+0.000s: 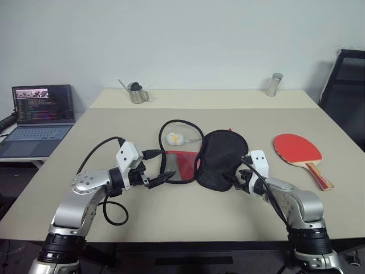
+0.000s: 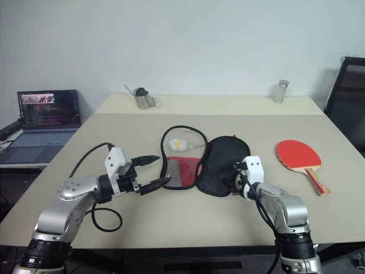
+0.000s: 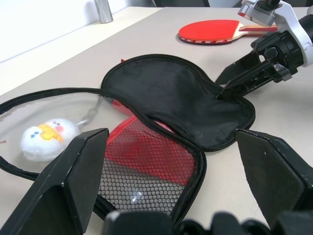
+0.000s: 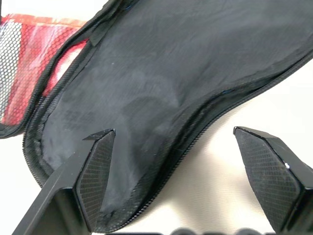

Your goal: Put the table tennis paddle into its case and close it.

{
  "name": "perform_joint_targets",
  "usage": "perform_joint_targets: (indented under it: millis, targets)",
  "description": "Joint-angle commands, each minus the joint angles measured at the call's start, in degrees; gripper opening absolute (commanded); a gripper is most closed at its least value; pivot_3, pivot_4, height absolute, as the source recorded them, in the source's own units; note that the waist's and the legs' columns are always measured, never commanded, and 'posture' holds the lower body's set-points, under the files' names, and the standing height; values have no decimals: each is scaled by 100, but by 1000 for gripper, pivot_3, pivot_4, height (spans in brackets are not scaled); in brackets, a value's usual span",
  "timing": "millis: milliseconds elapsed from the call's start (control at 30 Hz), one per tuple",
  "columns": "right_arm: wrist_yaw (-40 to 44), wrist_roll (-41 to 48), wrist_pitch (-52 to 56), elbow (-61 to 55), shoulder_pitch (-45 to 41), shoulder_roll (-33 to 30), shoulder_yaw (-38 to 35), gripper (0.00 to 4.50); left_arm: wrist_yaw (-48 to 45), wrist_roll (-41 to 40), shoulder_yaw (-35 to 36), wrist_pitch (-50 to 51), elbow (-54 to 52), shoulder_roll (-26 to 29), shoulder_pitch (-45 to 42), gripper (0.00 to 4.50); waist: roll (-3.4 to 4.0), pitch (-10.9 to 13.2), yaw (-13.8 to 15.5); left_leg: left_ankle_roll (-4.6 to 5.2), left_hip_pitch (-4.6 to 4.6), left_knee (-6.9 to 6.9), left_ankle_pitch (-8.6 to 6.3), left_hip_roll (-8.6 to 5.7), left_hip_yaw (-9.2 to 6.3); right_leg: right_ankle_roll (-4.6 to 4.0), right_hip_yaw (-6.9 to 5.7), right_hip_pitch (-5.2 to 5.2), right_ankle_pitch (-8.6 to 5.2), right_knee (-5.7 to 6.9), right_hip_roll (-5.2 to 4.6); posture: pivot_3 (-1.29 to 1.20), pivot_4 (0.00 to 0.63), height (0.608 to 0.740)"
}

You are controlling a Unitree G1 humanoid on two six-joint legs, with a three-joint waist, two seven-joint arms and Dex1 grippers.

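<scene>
The case lies unzipped and spread on the table's middle, its black half [image 1: 219, 160] to the right and its red half with the mesh pocket [image 1: 181, 166] to the left. Its white charm [image 1: 174, 138] rests inside the zipper loop behind. The table tennis paddle [image 1: 297, 149] lies red face up to the right, handle towards me, apart from the case. My left gripper [image 1: 158, 166] is open at the red half's left edge, holding nothing. My right gripper [image 4: 171, 166] is open astride the black half's near rim, one fingertip [image 3: 222, 93] on the fabric, the other over bare table.
A laptop [image 1: 40, 117] sits on a side desk at the left. A metal pitcher [image 1: 137, 92] and a metal cup [image 1: 274, 84] stand at the table's [image 1: 114, 131] far edge. A black chair [image 1: 345, 85] is at the back right.
</scene>
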Motion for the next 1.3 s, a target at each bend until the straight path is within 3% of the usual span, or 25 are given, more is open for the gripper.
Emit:
perform_joint_targets:
  millis: [33,400,467,800,1000,1300]
  targets:
    - [-26,-23,-138,-115,-56,-40,-61,4234,16,-5,108,-97,-119,58,-23,4500,0,0,0,0,0,0,0,0,0,0,0,0,0,0,0,0,150,740]
    - [126,-68,-395,-17,-180,251,476,4234,19,19,57,-120,-60,19,-121,4500,0,0,-7,0,0,0,0,0,0,0,0,0,0,1,0,0,150,740]
    - [122,-124,-489,92,-235,257,529,3700,24,25,52,-124,-64,12,-123,4500,0,0,-7,0,1,0,0,0,0,0,1,0,0,1,0,0,150,740]
    - [409,102,-40,245,-409,-145,127,139,72,17,93,-104,-191,13,5,4500,0,0,-3,0,0,0,0,0,0,0,0,1,0,0,0,0,150,740]
    - [736,274,272,732,-798,-625,-162,36,116,26,36,-114,-214,-38,17,4500,0,0,-5,0,2,0,0,0,0,0,-1,0,0,2,1,0,150,740]
    - [1320,125,58,1603,-1403,-1330,45,36,105,48,-5,-131,-196,-59,-2,4500,0,0,-3,0,1,0,0,0,3,0,1,0,0,0,1,0,150,740]
